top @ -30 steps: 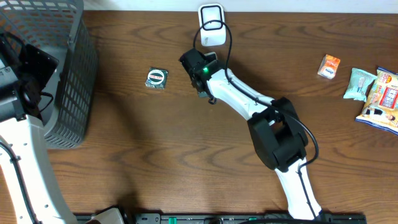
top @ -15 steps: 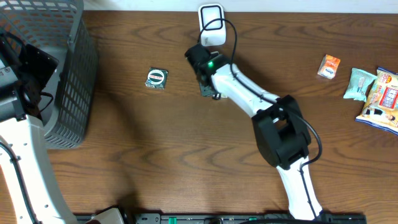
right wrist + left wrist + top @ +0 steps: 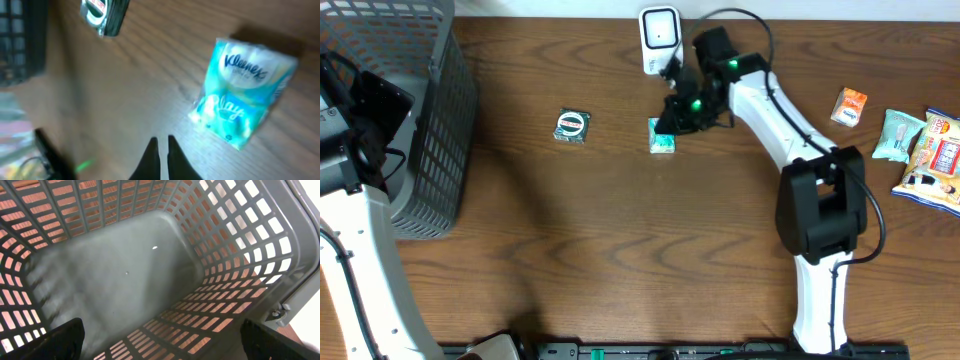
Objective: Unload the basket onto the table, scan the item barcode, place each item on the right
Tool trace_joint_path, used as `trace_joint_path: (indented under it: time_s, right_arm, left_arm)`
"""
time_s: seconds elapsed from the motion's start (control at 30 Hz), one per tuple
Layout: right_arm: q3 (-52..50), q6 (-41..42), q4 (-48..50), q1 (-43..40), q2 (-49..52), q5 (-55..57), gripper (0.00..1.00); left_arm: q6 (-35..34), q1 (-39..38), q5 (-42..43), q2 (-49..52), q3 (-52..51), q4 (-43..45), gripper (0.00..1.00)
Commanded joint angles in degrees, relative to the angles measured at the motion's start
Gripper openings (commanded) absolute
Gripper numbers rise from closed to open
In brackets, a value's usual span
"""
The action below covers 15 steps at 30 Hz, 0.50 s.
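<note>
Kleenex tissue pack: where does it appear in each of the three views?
Overhead: Kleenex tissue pack lies top centre, below the white scanner.
Left wrist: not in it; only the basket shows.
Right wrist: pack right of centre.
Shared landmark: dark packet, left of the pack in both.

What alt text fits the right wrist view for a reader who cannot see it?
A turquoise tissue pack lies on the wooden table, up and right of the right gripper, which is shut on nothing. A small dark packet sits at the top left edge. The picture is blurred.
</note>
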Motion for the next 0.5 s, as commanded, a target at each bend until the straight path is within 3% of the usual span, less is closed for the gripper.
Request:
trace_joint_path:
  time_s: [0.0, 0.2, 0.3, 0.47]
  right_arm:
    - [-6.6, -2.3, 1.4, -0.9, -0.5, -6.4, 0.01]
    - [-3.5, -1.6, 0.4, 0.0, -1.0, 1.2, 0.17]
    - [0.8, -0.1, -1.0, 1.7, -1.5, 12.4, 0.32]
    - [4.9, 2.0, -0.5, 7.6, -1.6, 33.6, 0.40]
  left_arm:
    - [-0.3, 0.2, -0.5, 0.0, 0.3, 0.0, 0.98]
    - [-0.3, 0.2, -0.5, 0.0, 0.3, 0.0, 0.98]
    - [-0.3, 0.2, -0.5, 0.0, 0.3, 0.0, 0.98]
    - [-0.3, 0.2, -0.5, 0.0, 0.3, 0.0, 0.98]
